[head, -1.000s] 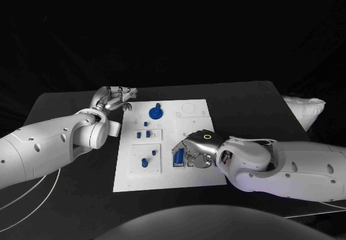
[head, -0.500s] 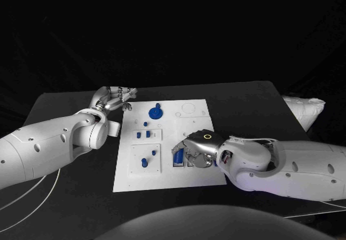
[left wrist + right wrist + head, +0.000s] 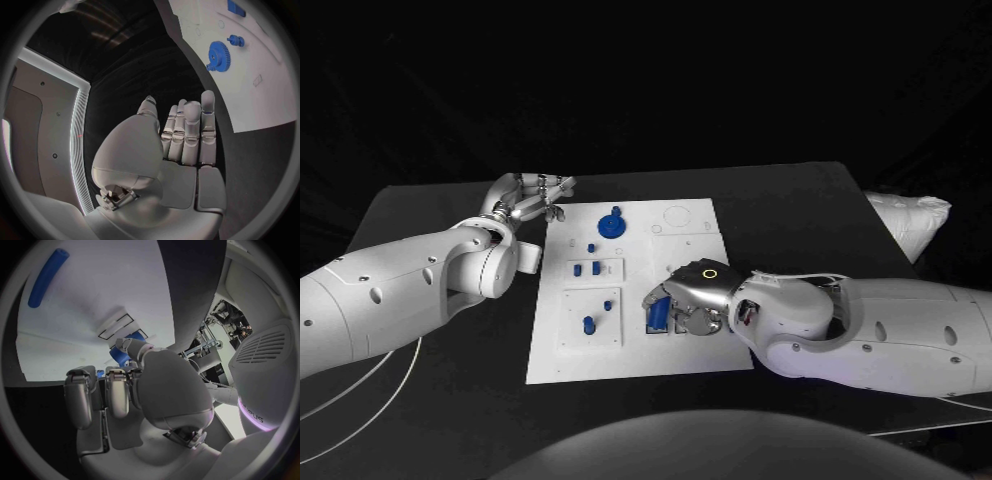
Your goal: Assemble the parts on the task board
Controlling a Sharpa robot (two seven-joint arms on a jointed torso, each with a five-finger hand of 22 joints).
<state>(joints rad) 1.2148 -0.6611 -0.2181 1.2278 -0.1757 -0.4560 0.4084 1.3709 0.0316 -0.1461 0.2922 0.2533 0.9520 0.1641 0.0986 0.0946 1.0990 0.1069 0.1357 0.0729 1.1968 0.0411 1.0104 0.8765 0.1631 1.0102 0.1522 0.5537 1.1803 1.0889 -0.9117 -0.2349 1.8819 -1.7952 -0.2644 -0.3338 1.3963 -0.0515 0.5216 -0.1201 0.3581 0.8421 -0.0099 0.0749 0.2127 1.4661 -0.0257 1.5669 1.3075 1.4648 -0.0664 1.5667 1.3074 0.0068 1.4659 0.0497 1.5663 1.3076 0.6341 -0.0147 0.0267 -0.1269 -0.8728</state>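
Note:
The white task board [image 3: 632,345] lies in the middle of the black table. A blue gear [image 3: 612,222] stands at its far end, also seen as the gear [image 3: 218,54] in the left wrist view. Small blue parts [image 3: 586,268] sit in a left panel, and another blue piece [image 3: 589,324] lies nearer. My right hand [image 3: 687,300] rests on the board's near middle, its thumb and fingers closed round an upright blue block [image 3: 656,315]; the right wrist view shows that block [image 3: 122,355] beside the thumb. My left hand [image 3: 531,193] hovers off the board's far left corner, fingers straight, holding nothing.
A blue rod [image 3: 47,277] lies on the board under my right wrist. A white bag [image 3: 913,222] sits at the table's right edge. Cables [image 3: 358,385] hang at the left, near the table's front edge.
My right hand has edged slightly left over the blue block. The left hand and the other parts have not moved.

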